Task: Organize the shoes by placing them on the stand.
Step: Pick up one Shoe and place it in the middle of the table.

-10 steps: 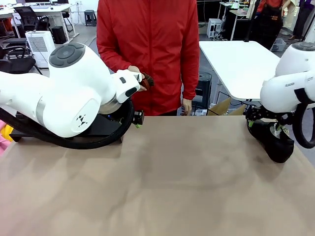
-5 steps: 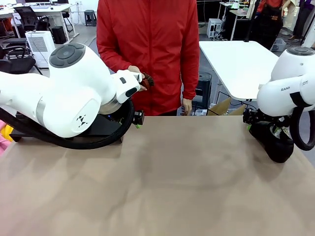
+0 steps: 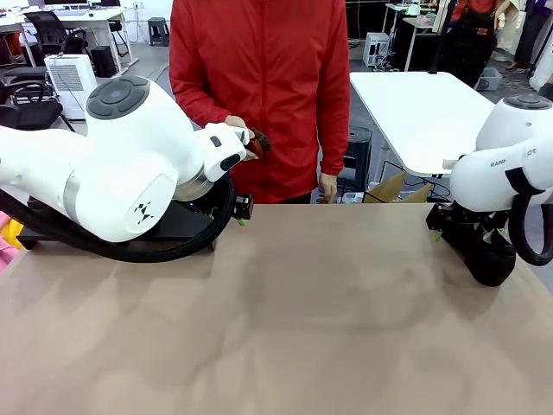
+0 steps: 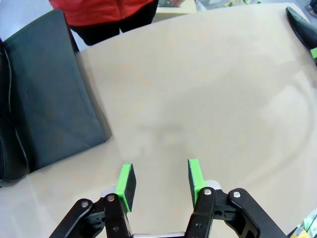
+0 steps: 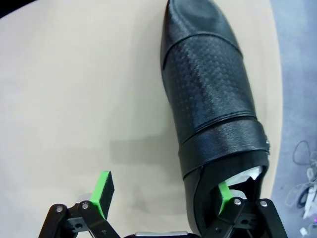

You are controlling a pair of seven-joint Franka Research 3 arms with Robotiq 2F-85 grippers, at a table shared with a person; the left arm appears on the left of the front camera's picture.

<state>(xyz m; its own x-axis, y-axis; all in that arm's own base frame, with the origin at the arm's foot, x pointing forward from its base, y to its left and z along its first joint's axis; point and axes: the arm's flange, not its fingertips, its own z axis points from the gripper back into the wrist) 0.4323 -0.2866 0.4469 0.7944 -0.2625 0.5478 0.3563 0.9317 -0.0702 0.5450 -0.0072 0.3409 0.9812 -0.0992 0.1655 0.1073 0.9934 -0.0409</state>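
Note:
A black glossy shoe (image 5: 213, 89) lies at the table's right edge (image 3: 490, 259), toe pointing away from my right wrist. My right gripper (image 5: 164, 193) is open and low over its heel end (image 3: 460, 232). One green pad (image 5: 225, 191) sits inside the shoe's opening and the other green pad (image 5: 104, 192) stands outside its side wall. My left gripper (image 4: 161, 181) is open above bare table with nothing between its pads, close to the black stand (image 4: 49, 99). The stand (image 3: 177, 225) sits at the far left, mostly hidden behind my left arm. The same shoe (image 4: 302, 25) shows far off in the left wrist view.
A person in a red jacket (image 3: 259, 86) stands at the far side, holding a small brown brush (image 3: 258, 142) in one hand. The table's right edge runs close beside the shoe. The tan table middle (image 3: 328, 303) lies open between the arms.
My right arm has sunk a little, bringing its gripper down onto the shoe's heel end. The left arm and the person have not moved.

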